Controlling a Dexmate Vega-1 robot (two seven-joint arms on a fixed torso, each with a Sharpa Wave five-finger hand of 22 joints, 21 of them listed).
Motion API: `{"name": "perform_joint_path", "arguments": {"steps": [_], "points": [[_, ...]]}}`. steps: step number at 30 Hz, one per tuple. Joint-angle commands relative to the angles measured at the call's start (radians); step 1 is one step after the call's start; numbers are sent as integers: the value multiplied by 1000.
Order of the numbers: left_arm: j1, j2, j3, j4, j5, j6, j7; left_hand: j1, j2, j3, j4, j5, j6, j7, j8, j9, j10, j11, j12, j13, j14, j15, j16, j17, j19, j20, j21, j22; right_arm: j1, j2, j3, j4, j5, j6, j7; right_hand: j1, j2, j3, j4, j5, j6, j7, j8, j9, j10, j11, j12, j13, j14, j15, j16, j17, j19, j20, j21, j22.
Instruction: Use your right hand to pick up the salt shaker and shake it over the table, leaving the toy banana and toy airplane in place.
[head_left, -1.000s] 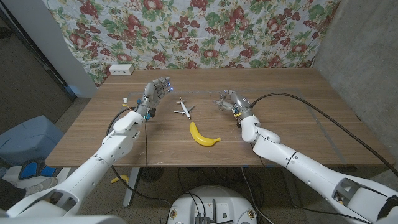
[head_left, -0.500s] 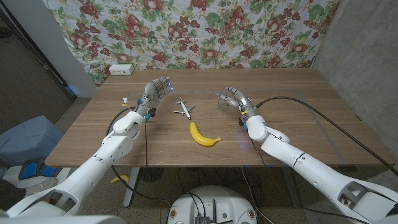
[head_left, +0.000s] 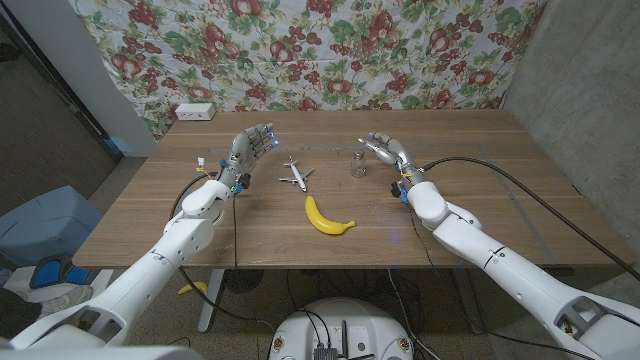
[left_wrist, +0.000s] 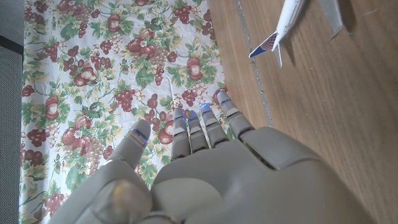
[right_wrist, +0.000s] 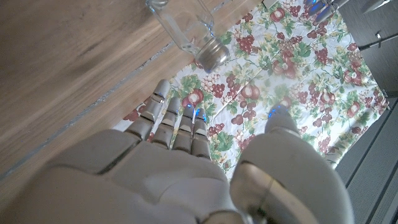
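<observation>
Salt shaker (head_left: 358, 165) stands upright on the wooden table (head_left: 480, 200), clear glass w/ a metal cap, and serves as landmark here. Right hand (head_left: 387, 153) is just beside the shaker on its right, raised a bit over the tabletop; fingers (head_left: 372, 146) apart & reaching toward it, holding nothing. Head view doesn't settle whether any fingertip touches the glass. Right wrist view shows the same hand (right_wrist: 180, 162) from behind, fingers spread w/ thumb off to one side, and the salt shaker (right_wrist: 186, 28) standing past the fingertips w/ a gap btw them, so no grip on it. Toy airplane (head_left: 295, 175) lies left of the shaker, well apart from it, white w/ a blue tail; its tail also shows in left wrist view (left_wrist: 292, 25). Toy banana (head_left: 327, 218) lies nearer the robot than the shaker, a bit to the left, flat on the wood. Left hand (head_left: 252, 145) is further left still, beyond the airplane from the shaker, held up w/ fingers extended, loosely apart, nothing in them; left wrist view shows it (left_wrist: 205, 168) the same way. Floral cloth (head_left: 320, 50) hangs behind the table's far edge; a small white box (head_left: 194, 112) sits at the far left corner.
</observation>
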Motion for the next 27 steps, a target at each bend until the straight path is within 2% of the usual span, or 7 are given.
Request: {"name": "perform_joint_path", "arguments": {"steps": [1,5,6,8,11,20,27], "points": [[7,1,-2,-1,-4,-7,-10,-7,58,5,-3,4,0,-5,-1,3,-5,1,-4,3,-2,-3,-1,3,11,-1,3,4,-33,-19,59,-18,175,135,88,-2,14,8,0,-14,-13,9,-8,-1,-8,-3,-2,-10,-5,4,1,-17,6,-16,-10,3],[12,3,-4,-6,-6,-7,-10,-6,59,5,-4,4,-3,-6,-2,3,-4,2,-3,3,-2,-4,-1,3,12,-1,3,4,-46,-18,80,-11,223,173,113,3,13,11,-13,-26,-32,14,-15,-5,-28,-2,-10,-31,-39,4,-9,-53,-4,-36,-32,1],[14,4,-4,-8,-7,-7,-10,-6,59,5,-4,4,-4,-6,-3,3,-3,3,-3,3,-2,-3,-1,3,12,-1,3,4,-50,-20,84,-15,223,173,107,6,13,14,-19,-31,-37,12,-16,-6,-33,-10,-10,-43,-46,-6,-9,-74,-36,-35,-54,-1],[17,6,-5,-12,-8,-6,-9,-6,59,5,-4,4,-5,-7,-3,2,-2,3,-2,3,-2,-4,-1,3,12,-2,3,4,-59,-20,90,-20,219,181,95,5,13,14,-29,-36,-53,7,-20,-10,-43,-20,-11,-68,-69,-21,-11,-120,-60,-38,-86,-3],[22,7,-6,-16,-9,-7,-10,-6,59,5,-4,4,-6,-6,-3,2,0,3,-1,3,-2,-3,-1,3,12,-2,3,4,-70,-21,99,-25,224,197,91,0,14,14,-35,-38,-64,5,-21,-13,-54,-27,-12,-92,-101,-21,-16,-165,-100,-48,-126,-4],[41,16,-11,-38,-12,-11,-10,-6,60,5,-4,4,-7,-6,-3,2,0,2,-1,3,-1,-6,-1,4,12,-2,2,4,-110,-17,144,-16,294,287,113,-66,0,-14,-23,-34,-110,76,-27,-19,-110,-9,-16,-149,-160,4,-10,-258,-103,-57,-186,-4],[79,35,-23,-83,-14,-18,2,-4,60,5,-7,4,-8,-5,-4,2,1,6,0,3,-3,-17,-2,3,12,-9,2,4,-149,-10,182,-17,341,364,123,-100,-7,-29,-16,-27,-144,85,-33,-23,-145,-7,-19,-177,-184,8,-10,-297,-108,-59,-215,-4]]}}
